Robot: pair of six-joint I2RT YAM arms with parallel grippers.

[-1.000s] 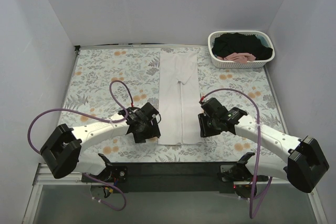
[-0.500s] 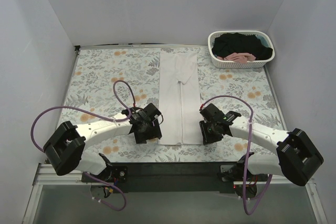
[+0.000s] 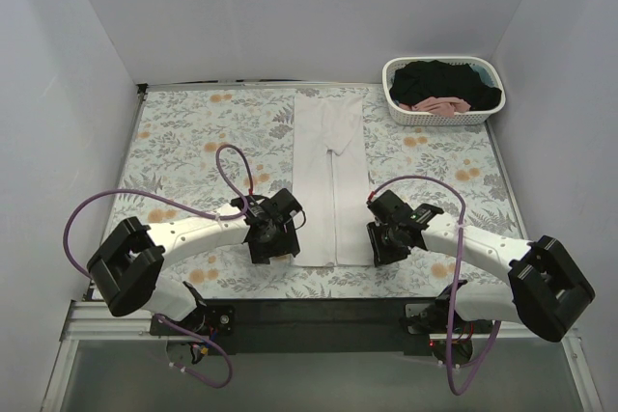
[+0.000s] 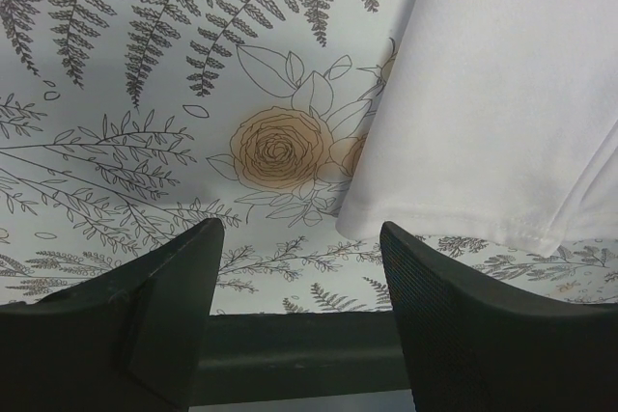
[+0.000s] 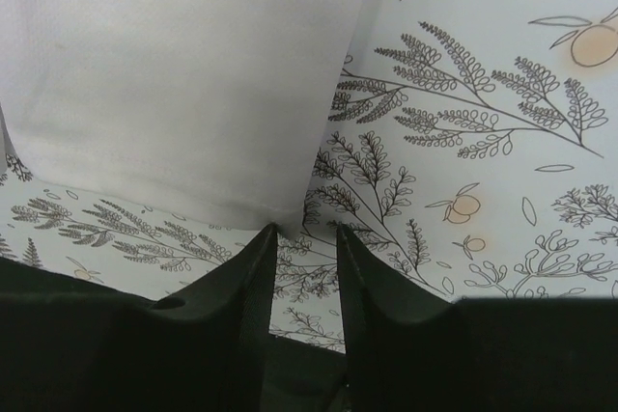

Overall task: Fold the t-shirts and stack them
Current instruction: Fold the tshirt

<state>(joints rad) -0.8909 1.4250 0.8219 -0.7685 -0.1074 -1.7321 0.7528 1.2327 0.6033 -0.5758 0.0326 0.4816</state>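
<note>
White cloth dominated the overhead view: one white t-shirt [image 3: 330,180], already narrowed to a long strip, lay flat down the middle of the floral tablecloth [image 3: 183,132] covering the worktop. One lattice basket [image 3: 395,103] at the far right corner held a black garment [image 3: 439,77] and a pink one [image 3: 439,104]. Two arms reached in, the left pincer [image 3: 271,243] and the right pincer [image 3: 382,243] flanking the strip's near hem. From the left wrist, the left pincer [image 4: 299,238] stood wide and empty, the shirt's hem corner [image 4: 483,103] just ahead of it. From the right wrist, the right pincer [image 5: 305,238] showed a narrow gap holding nothing, the other hem corner [image 5: 183,74] just beside one finger. The step appeared to be gripping the near hem; next, both pincers likely needed to pinch their corners and lift together.
</note>
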